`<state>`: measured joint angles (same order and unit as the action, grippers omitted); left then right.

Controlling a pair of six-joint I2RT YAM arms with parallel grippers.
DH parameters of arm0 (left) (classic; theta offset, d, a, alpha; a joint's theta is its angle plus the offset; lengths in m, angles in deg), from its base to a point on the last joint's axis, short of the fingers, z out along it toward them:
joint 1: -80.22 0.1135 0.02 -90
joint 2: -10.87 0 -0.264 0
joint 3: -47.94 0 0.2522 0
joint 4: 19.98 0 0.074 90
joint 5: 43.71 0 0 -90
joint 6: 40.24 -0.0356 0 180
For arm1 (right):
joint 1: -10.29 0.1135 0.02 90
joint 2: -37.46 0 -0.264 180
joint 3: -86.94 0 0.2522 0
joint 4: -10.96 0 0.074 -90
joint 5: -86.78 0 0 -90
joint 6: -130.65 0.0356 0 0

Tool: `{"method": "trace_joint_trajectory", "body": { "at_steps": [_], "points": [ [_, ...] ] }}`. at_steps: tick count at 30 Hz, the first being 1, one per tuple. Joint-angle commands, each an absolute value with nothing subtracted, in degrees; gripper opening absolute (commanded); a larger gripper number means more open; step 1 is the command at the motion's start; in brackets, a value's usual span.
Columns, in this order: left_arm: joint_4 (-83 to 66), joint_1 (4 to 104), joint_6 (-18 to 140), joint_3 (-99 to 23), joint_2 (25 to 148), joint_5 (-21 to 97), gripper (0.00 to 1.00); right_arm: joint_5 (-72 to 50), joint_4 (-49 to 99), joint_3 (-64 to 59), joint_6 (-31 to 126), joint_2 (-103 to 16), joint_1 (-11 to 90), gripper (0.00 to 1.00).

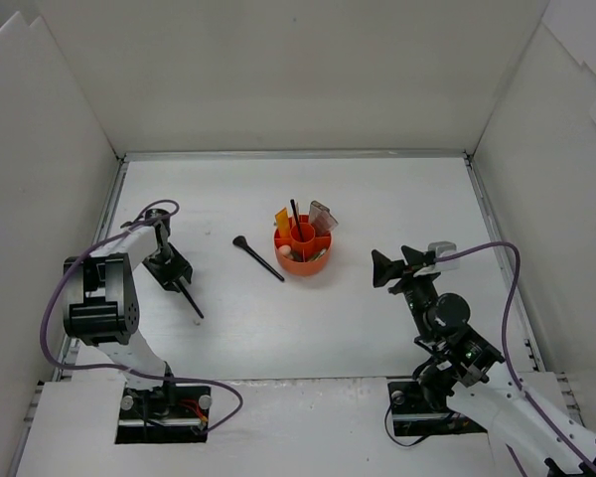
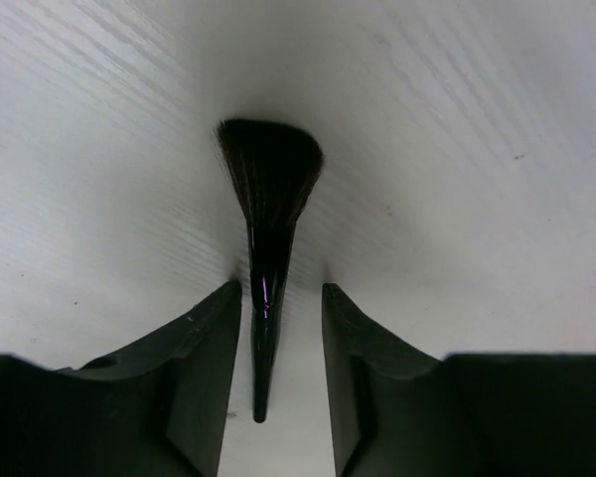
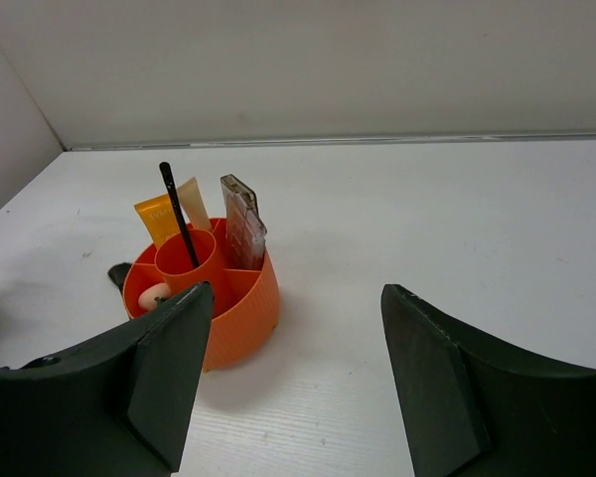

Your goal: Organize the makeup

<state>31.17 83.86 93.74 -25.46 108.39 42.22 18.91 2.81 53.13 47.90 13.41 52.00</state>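
My left claw (image 2: 281,290), partly spread, straddles a black brush (image 2: 268,189), seemingly without pinching it. My right claw (image 3: 296,290) stands spread and empty near the orange holder (image 3: 248,313).

Fan-headed black brush (image 2: 268,248) flat on surface, well out at 8 o'clock of holder (image 3: 240,313); second black brush (image 1: 258,256) flat at 9 o'clock; orange tube (image 3: 159,219), palette (image 3: 243,231), thin brush (image 3: 179,224) upright inside.

Top view: above and behind the arm bases (image 1: 164,402), looking down on the whole table (image 1: 358,328). Left wrist view: close, facing down at a brush (image 2: 268,189). Right wrist view: low, level, facing the holder (image 3: 243,308), shared with top view.
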Motion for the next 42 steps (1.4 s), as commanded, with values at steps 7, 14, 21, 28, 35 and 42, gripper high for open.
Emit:
{"method": "trace_joint_trajectory", "body": {
  "at_steps": [7, 14, 21, 28, 35, 42],
  "points": [
    [32.37, 84.53, 94.32, -28.05, 110.80, 43.75, 0.12, 22.53, 0.99, 53.94, 48.82, 16.54, 52.21, 0.66],
    [31.75, 82.00, 92.04, -28.75, 104.68, 42.43, 0.00, 23.14, 2.13, 54.20, 49.00, 18.47, 52.21, 0.66],
    [20.08, 69.87, 86.06, -31.91, 85.69, 42.08, 0.00, 23.58, 3.45, 53.41, 49.44, 18.30, 52.47, 0.66],
    [-1.33, 59.59, 78.86, -37.01, 81.18, 37.43, 0.00, 23.32, 7.31, 51.83, 50.49, 18.30, 52.30, 0.66],
    [-18.07, 51.40, 69.72, -40.53, 89.35, 35.31, 0.00, 24.81, 10.74, 50.86, 51.28, 19.97, 52.21, 0.65],
    [-28.70, 47.35, 64.44, -39.48, 96.03, 36.62, 0.00, 25.69, 11.19, 50.86, 51.55, 19.44, 52.21, 0.65]
  ]
}}
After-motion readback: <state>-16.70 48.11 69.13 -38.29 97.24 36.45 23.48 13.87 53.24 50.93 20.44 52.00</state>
